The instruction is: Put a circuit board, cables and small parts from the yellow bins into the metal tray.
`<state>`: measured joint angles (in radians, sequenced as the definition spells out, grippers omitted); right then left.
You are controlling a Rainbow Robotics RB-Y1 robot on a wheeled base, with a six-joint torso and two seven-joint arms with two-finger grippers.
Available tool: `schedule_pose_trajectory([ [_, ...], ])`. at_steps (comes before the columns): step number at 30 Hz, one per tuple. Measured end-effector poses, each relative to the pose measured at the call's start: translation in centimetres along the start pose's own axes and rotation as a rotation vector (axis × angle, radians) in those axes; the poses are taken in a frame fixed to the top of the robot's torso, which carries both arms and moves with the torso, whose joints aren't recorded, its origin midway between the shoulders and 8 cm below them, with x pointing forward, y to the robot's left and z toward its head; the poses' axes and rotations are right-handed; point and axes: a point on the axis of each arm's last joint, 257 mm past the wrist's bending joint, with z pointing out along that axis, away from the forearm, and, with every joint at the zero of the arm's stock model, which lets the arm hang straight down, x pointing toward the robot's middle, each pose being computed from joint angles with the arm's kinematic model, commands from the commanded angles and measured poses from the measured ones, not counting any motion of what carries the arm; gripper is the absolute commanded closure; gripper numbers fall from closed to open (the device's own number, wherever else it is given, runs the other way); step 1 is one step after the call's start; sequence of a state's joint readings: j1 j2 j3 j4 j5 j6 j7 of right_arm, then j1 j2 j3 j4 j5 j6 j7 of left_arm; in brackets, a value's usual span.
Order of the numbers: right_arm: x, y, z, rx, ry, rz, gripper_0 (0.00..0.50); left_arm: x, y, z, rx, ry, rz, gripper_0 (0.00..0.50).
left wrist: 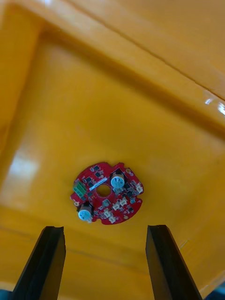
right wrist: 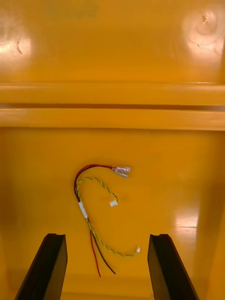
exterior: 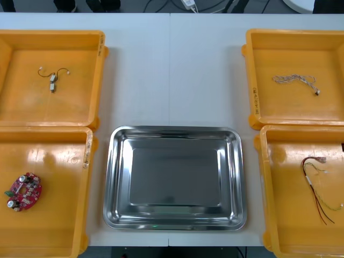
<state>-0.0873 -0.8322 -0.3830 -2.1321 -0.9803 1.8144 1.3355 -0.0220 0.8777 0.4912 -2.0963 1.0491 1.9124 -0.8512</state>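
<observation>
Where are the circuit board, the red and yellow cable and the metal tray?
red circuit board (exterior: 23,192), front view, its middle
red and yellow cable (right wrist: 82,208), right wrist view, its white sleeve
metal tray (exterior: 174,130), front view, far rim

Left of the metal tray (exterior: 115,177), the near yellow bin (exterior: 59,215) is cut off at the edge; the small item (exterior: 52,80) in the far yellow bin (exterior: 32,102) cannot be identified.

metal tray (exterior: 174,226) bare between yellow bins (exterior: 51,115); red circuit board (exterior: 24,191) near-left

Light surface (exterior: 169,70), seamed down its middle; beyond its far edge, dark cords (exterior: 161,4) and a small white object (exterior: 189,4).
</observation>
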Motion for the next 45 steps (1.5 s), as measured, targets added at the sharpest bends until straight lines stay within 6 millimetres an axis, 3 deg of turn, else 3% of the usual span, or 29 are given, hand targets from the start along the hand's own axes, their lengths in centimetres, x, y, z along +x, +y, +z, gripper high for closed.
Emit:
schedule_pose_trajectory([
  [6, -0.4, 1.1, 1.5, -0.009, -0.021, -0.057, 0.0, 1.5, 1.2, 1.0, -0.035, 0.037, -0.31, 0.0],
  [11, 0.0, 1.6, 2.6, -0.021, -0.033, -0.078, 0.0, 2.5, 1.5, 2.1, -0.055, 0.064, -0.311, 0.0],
  [30, 3.1, 4.0, 7.2, -0.062, -0.026, -0.199, 0.0, 0.7, 2.7, 6.4, -0.054, -0.012, -0.473, 0.0],
  [45, 4.4, 3.4, 10.4, -0.043, -0.03, -0.256, 0.0, 2.3, 2.2, 8.4, -0.065, 0.02, -0.475, 0.0],
])
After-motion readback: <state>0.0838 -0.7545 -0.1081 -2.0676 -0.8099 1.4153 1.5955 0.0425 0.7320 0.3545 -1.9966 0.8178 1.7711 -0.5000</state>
